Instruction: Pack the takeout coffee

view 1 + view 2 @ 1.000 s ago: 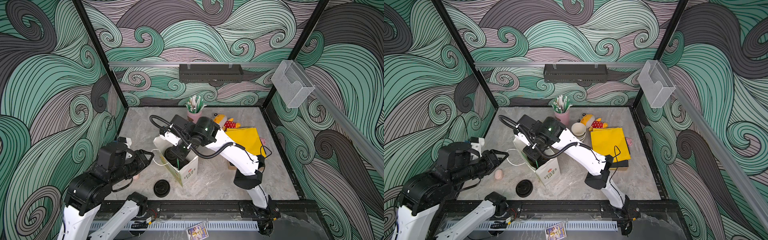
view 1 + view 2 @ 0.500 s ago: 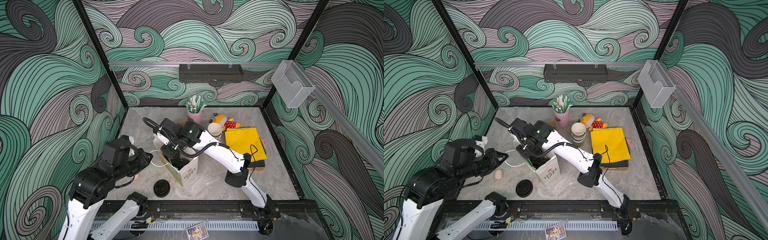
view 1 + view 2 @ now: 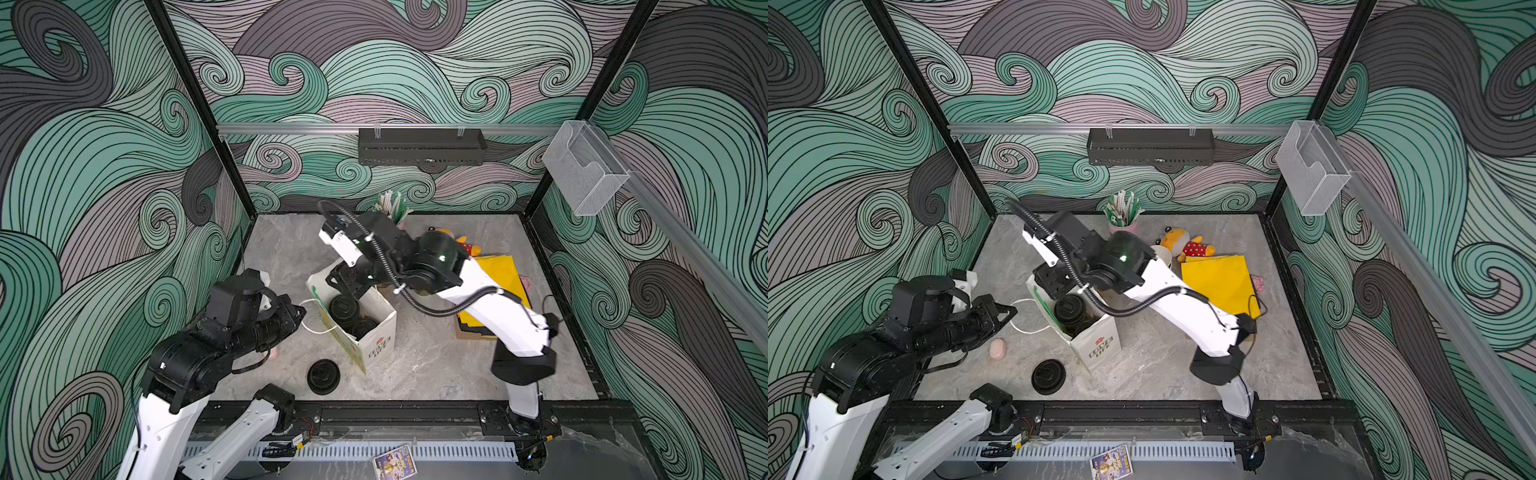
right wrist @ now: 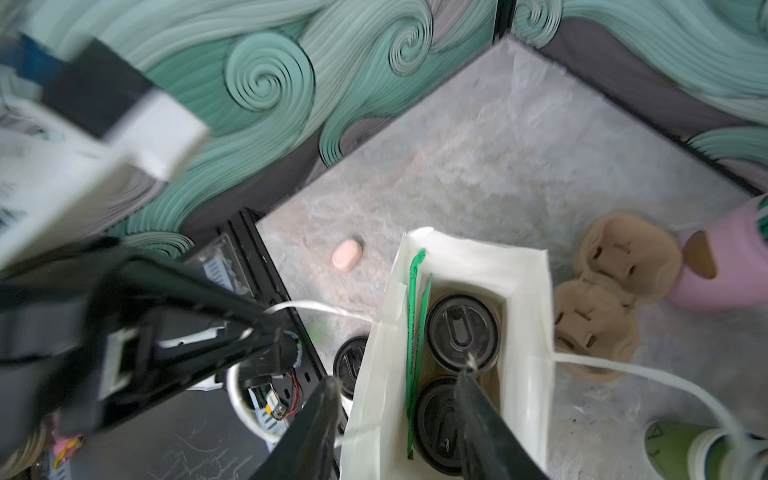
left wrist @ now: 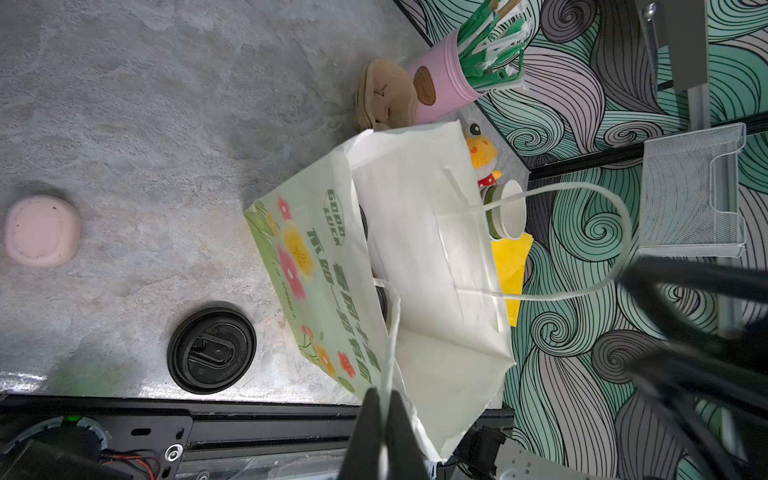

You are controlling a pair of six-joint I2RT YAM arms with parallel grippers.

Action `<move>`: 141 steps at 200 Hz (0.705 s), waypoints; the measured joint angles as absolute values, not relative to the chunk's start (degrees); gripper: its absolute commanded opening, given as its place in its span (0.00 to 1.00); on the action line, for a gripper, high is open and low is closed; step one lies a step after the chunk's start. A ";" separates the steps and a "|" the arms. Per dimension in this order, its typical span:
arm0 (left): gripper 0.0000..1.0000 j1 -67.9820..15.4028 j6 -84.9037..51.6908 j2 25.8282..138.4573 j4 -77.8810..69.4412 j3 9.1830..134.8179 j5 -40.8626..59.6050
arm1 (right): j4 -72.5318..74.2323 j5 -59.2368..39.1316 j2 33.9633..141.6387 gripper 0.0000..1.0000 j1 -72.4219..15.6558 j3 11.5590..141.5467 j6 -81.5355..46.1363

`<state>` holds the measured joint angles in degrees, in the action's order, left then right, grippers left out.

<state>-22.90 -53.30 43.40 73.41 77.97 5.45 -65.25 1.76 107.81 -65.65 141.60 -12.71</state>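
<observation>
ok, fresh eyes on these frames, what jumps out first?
The white paper bag standing mid-scene, with two black-lidded cups upright inside. The right gripper hangs open over its mouth; the left gripper is shut on one handle. A loose black lid lies on the table in front of the bag.

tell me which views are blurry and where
right wrist view: motion blur smears the left arm, the lidded cups are readable; left wrist view: the right arm is a dark soft mass, the loose lid crisp; both top views sharp except for the moving right arm, evenly lit
</observation>
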 measured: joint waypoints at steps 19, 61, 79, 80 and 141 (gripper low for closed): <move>0.08 -22.90 -53.28 43.35 73.23 77.97 5.26 | -60.05 6.11 94.56 0.47 -65.65 129.91 -12.71; 0.27 -22.90 -53.36 42.44 71.64 77.71 4.16 | -55.83 17.98 71.40 0.42 -60.97 106.69 -20.27; 0.35 -22.90 -53.36 41.76 70.63 77.71 2.98 | -56.84 19.18 65.34 0.41 -54.22 98.59 -25.78; 0.35 -22.90 -53.39 41.76 70.61 77.71 2.94 | -56.90 19.16 65.17 0.41 -53.93 98.28 -25.96; 0.56 -22.90 -49.25 43.92 69.04 82.76 -2.79 | -63.05 10.04 61.23 0.40 -35.18 79.99 -34.87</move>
